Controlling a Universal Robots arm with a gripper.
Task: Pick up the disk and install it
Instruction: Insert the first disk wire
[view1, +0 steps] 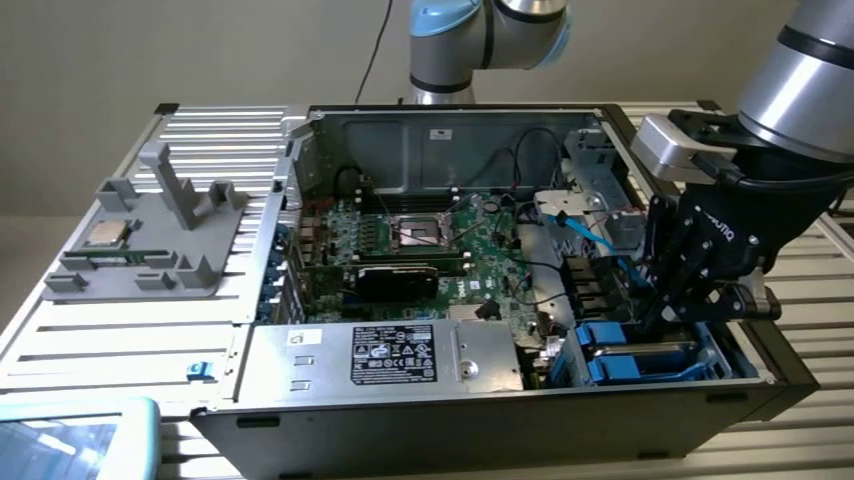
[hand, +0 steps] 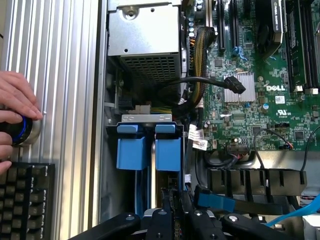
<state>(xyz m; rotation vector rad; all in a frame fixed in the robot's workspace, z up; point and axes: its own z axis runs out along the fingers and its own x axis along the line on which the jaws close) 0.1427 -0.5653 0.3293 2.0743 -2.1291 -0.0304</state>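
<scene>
— Where is the disk found?
— The disk (hand: 168, 150) is seen standing on edge in the drive bay at one corner of the open computer case (view1: 467, 430). It is set just beside a second blue carrier (hand: 132, 150) and near the motherboard (hand: 260, 100).
— How is the gripper placed?
— The gripper (view1: 663, 318) is found inside that bay, and its fingers (hand: 161, 225) are clenched on the disk's near edge.
— What else is noted?
— The case is laid on the ribbed tabletop (view1: 120, 340). In the wrist view, a person's hand (hand: 15, 100) is rested on a round knob (hand: 22, 131), just beside a keyboard (hand: 25, 200).
</scene>
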